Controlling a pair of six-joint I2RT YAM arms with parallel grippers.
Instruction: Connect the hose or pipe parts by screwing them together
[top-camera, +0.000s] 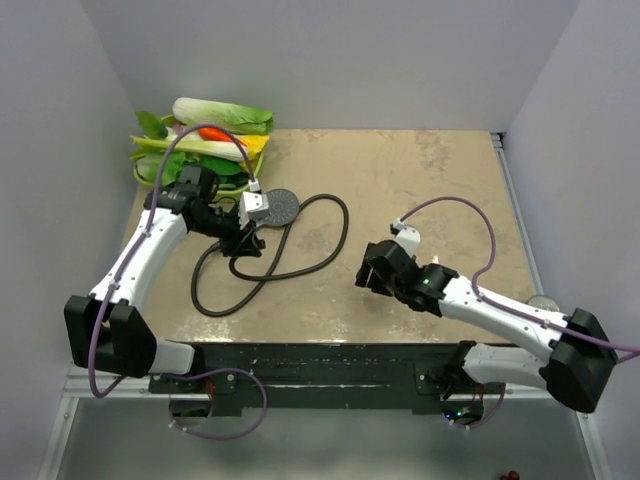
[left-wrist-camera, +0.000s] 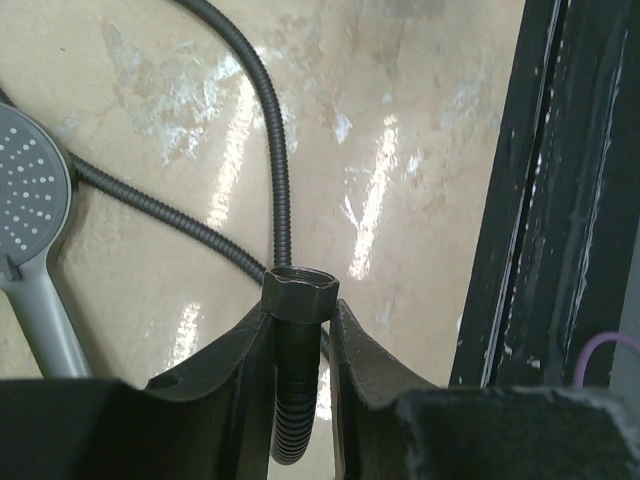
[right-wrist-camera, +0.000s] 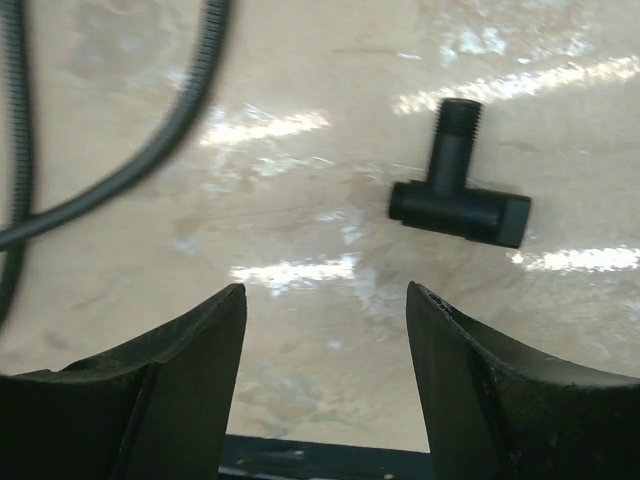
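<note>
At the left centre of the overhead view, the left pincer (top-camera: 243, 240) is seen raised over the beige, marble-patterned worktop (top-camera: 430, 190), just beside the dark grey hand shower head with a round perforated face and short handle (top-camera: 283, 205), which lies flat. In the left wrist view, this pincer (left-wrist-camera: 300, 325) is seen pressed onto the long, thin, dark, flexible corrugated hose (left-wrist-camera: 283, 170), which is pinched just below its dark hexagonal end nut (left-wrist-camera: 300, 293); the open mouth of the nut is turned up towards the camera, and the shower head (left-wrist-camera: 30, 190) is found at the left edge of the frame, apart from the nut. The rest of the hose (top-camera: 346, 218) is laid in loose loops across the middle of the worktop. Right of centre in the overhead view, the right pincer (top-camera: 366, 272) is held low with nothing between its fingers. In the right wrist view, it (right-wrist-camera: 325, 295) is shown spread wide, a small black T-shaped threaded pipe fitting (right-wrist-camera: 455, 205) is seen lying on the worktop beyond it at the upper right, and a blurred stretch of hose (right-wrist-camera: 165, 145) is seen at the upper left. A pile of green, white and orange toy vegetables (top-camera: 205, 135) is seen at the upper left corner of the worktop.
</note>
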